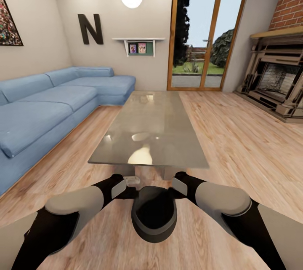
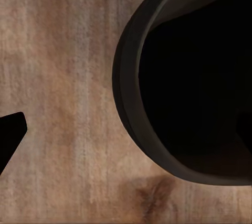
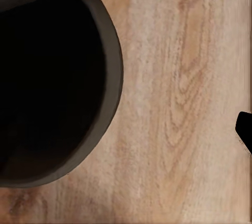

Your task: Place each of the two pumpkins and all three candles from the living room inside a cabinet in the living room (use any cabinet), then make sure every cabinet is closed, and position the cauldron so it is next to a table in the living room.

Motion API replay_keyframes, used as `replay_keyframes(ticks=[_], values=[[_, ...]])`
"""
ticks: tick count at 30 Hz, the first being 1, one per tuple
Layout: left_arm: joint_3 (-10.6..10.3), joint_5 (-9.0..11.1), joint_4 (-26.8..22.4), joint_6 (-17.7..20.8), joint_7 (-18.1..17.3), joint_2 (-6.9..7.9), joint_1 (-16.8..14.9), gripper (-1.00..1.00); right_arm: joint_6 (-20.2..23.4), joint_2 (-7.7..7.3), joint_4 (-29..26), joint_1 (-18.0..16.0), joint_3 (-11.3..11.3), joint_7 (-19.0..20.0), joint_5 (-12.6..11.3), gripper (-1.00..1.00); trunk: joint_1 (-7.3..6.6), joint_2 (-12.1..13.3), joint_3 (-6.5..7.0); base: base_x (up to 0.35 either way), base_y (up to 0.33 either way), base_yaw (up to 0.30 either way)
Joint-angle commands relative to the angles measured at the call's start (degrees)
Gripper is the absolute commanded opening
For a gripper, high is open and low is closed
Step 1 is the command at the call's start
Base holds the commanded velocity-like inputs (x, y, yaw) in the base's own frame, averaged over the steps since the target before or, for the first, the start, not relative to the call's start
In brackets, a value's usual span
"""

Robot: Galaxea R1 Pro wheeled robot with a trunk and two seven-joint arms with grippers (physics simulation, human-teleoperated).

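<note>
Black cauldron [image 1: 153, 213] near table [image 1: 151, 129], sofa [image 1: 46, 110] left

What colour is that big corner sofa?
The sofa is plain light blue, with no pattern; the head view shows it best.

Your cauldron [image 1: 154, 215] looked dark and smooth, with a dull satin rim and a lightless interior. The floor [image 1: 235, 135] under it was pale wood plank, clear-grained, with a soft sheen. At twelve o'clock you had the surface [image 1: 151, 129], its grey top glossy enough to mirror the lamp. The sofa [image 1: 46, 110] at ten o'clock looked like matt blue cloth; the wall above the fireplace at two o'clock was rough red brick.
</note>
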Motion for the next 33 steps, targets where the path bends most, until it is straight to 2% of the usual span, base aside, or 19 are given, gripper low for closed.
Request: replay_keyframes(ticks=[1, 4, 7, 13, 21, 24, 30, 31, 33], values=[[-0.22, 0.61, -0.12, 0.26, 0.46, 0.05, -0.06, 1.00, 0.07, -0.12, -0.15, -0.07, 0.20, -0.23, -0.32, 1.00, -0.03, -0.01, 0.17, 0.000, 0.000, 0.000], [-0.29, 0.60, -0.33, 0.95, 0.47, 0.48, -0.06, 1.00, -0.18, -0.83, -1.09, 0.84, 0.25, 0.23, -0.32, 1.00, -0.03, -0.01, 0.17, 0.000, 0.000, 0.000], [-0.34, 0.57, -0.69, 1.08, 0.48, 0.75, -0.03, 1.00, -0.80, -1.26, -1.43, 3.22, 0.25, 0.28, -0.32, 1.00, -0.03, -0.01, 0.17, 0.000, 0.000, 0.000], [-0.39, 0.48, -1.53, 1.40, 2.23, 1.17, 0.30, 1.00, -1.49, -3.70, -1.57, 6.74, 0.26, 0.33, -0.31, 1.00, -0.19, 0.07, 1.50, 0.000, 0.000, 0.000], [-0.40, 0.57, -1.83, 0.03, 4.35, 5.35, 3.61, 1.00, -2.43, -8.61, -1.59, 8.31, 0.27, 0.37, -0.25, 1.00, -0.40, 0.18, 3.27, 0.000, 0.000, 0.000], [-0.40, 0.65, -1.86, -1.46, 4.37, 6.33, 4.06, 1.00, -2.98, -9.47, -1.60, 8.45, 0.27, 0.38, -0.24, 1.00, -0.47, 0.22, 3.94, 0.000, 0.000, 0.000], [-0.40, 0.72, -1.91, -3.51, 4.39, 6.98, 4.54, 1.00, -3.91, -10.21, -1.60, 8.62, 0.27, 0.38, -0.16, 1.00, -0.63, 0.30, 5.27, 0.000, 0.000, 0.000], [-0.40, 0.70, -1.88, -5.97, 4.28, 10.05, 9.12, 1.00, -8.49, -12.67, -1.65, 14.06, 0.47, 0.43, 0.66, 1.00, -0.65, 0.31, 5.49, 0.000, 0.000, 0.000], [-0.40, 0.62, -1.88, -11.26, 4.24, 11.89, 13.44, 1.00, -14.41, -14.63, -1.67, 20.00, 0.59, 1.01, 3.19, 1.00, -0.70, 0.34, 5.93, 0.000, 0.000, 0.000]])
